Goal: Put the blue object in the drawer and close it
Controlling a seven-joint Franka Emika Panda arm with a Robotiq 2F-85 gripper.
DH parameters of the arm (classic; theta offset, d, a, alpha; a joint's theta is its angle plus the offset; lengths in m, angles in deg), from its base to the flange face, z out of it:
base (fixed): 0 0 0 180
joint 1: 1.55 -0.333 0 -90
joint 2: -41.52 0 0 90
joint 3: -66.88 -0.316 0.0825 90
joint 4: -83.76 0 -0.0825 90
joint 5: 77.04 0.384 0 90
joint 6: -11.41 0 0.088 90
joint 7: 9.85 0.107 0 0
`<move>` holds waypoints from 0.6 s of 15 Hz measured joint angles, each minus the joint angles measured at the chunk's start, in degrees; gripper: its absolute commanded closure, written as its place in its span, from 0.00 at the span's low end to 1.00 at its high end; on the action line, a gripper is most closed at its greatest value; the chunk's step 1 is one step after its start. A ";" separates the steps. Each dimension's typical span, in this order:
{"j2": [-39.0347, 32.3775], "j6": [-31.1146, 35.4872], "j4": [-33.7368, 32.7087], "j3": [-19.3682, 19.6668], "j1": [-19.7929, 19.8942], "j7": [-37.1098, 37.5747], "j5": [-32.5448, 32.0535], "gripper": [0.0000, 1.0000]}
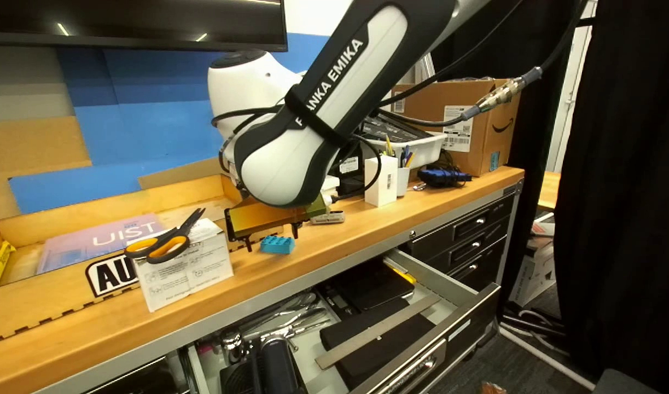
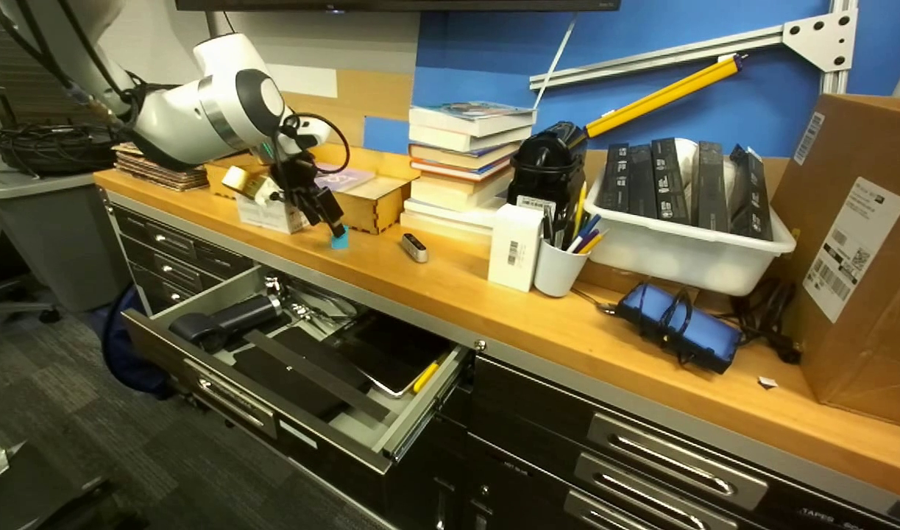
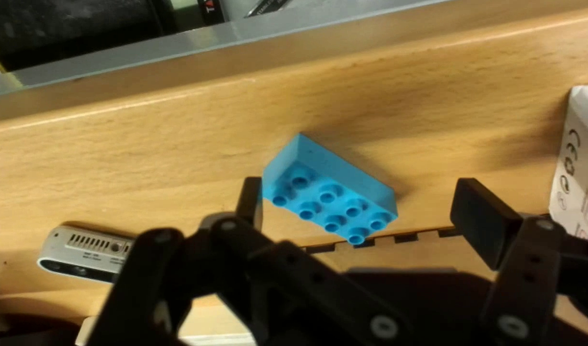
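The blue object is a light-blue toy brick with studs, lying on the wooden worktop; it shows in both exterior views [image 1: 278, 245] [image 2: 340, 240] and in the wrist view [image 3: 330, 187]. My gripper [image 3: 366, 211] is open, with its fingers apart on either side of the brick. In the wrist view the left finger appears close to the brick's left end, and a wide gap lies before the right finger; contact cannot be told. The gripper also shows just above the brick in both exterior views [image 1: 272, 241] [image 2: 337, 227]. The drawer [image 1: 454, 328] [image 2: 332, 445] below the worktop is pulled open.
The drawer holds black flat items, a metal strip and tools. A white box [image 1: 186, 268] with orange-handled scissors [image 1: 167, 246] stands beside the brick. A small grey camera bar [image 2: 414, 248] lies on the other side. A book stack [image 2: 457, 169] and a pen cup [image 2: 558, 269] stand along the worktop.
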 measured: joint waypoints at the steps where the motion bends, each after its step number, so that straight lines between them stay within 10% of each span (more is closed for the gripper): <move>1: -0.85 0.02 -0.77 1.10 -0.74 0.18 0.00 0.00; 3: -2.22 0.08 -2.09 3.29 -2.10 0.90 -0.02 0.00; 4: -2.74 0.10 -2.66 4.28 -2.69 1.20 -0.03 0.25; 9: -4.46 0.20 -4.59 6.68 -4.32 2.46 0.42 0.58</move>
